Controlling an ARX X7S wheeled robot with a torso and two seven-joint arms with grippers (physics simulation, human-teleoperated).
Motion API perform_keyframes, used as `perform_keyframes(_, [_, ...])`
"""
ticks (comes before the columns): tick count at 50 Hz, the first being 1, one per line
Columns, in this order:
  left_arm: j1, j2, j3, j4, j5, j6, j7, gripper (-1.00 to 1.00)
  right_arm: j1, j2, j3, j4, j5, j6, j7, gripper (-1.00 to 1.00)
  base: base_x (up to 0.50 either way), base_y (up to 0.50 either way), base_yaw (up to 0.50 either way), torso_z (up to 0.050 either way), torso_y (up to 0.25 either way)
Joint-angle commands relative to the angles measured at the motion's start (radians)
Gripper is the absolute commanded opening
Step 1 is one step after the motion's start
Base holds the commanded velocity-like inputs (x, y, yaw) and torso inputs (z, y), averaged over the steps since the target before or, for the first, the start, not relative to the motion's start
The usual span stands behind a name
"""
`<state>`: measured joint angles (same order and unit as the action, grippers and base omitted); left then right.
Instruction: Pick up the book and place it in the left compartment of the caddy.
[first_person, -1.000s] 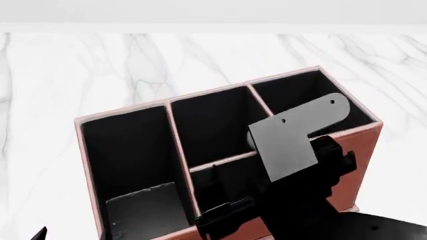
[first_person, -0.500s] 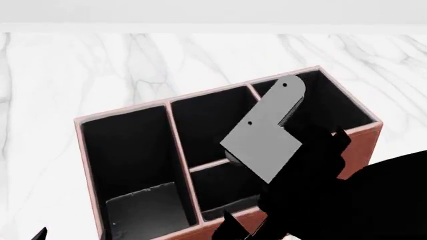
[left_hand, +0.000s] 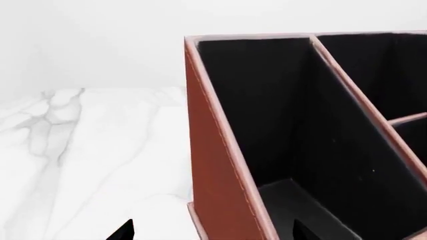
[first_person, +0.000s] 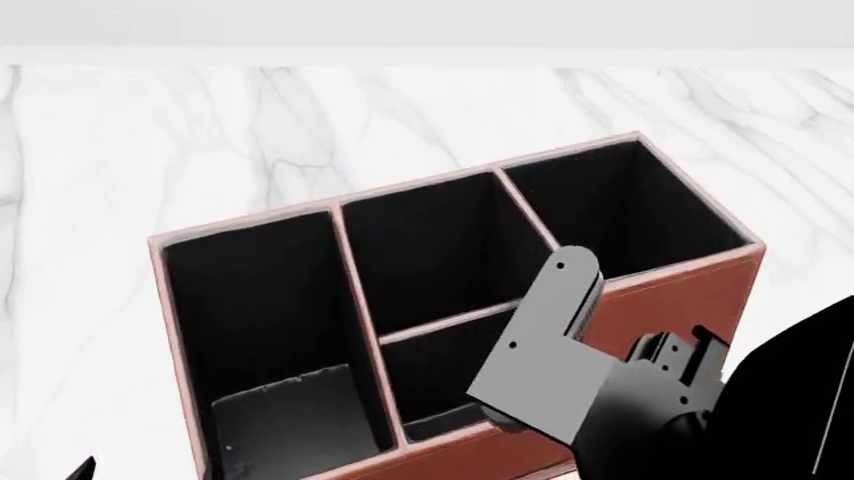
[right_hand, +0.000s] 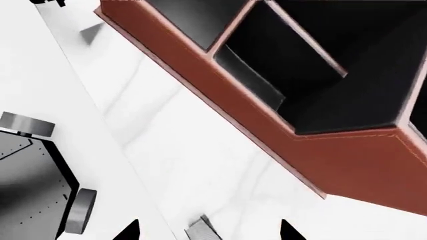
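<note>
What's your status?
Left gripper open, right gripper open, both empty. Book not identifiable; left compartment empty. Right arm overhangs caddy front.

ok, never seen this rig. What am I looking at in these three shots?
It's a simulated wheeled robot with two arms. The head view looks down from its head. The caddy stands on a white marble table, and the right arm with its grey bracket comes in at lower right. The other two views come from cameras beside each end effector. The left end effector is open by the caddy's outer wall, next to the left compartment. The right end effector is open over the table in front of the caddy. Neither holds anything. Only the bare floor shows low in the left compartment. I cannot tell where the book is.
</note>
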<state>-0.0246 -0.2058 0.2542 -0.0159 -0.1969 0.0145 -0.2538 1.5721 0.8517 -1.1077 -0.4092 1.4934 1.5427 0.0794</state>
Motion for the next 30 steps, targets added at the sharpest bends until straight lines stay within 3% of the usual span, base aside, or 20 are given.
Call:
perform_keyframes(1, [-0.001,0.017,-0.019,0.000,0.015,-0.002,0.020,1.00,0.067,-0.002,-0.087,-0.003,0.029,0.003,-0.030,1.00,0.00,0.00,0.00,0.000,0.000])
perform_keyframes(30, [-0.006,0.006,-0.007,-0.003,0.001,0.000,0.008,1.00,0.105,-0.002,-0.246,0.050,0.025,-0.018,0.016,1.00,0.00,0.00,0.00,0.000,0.000])
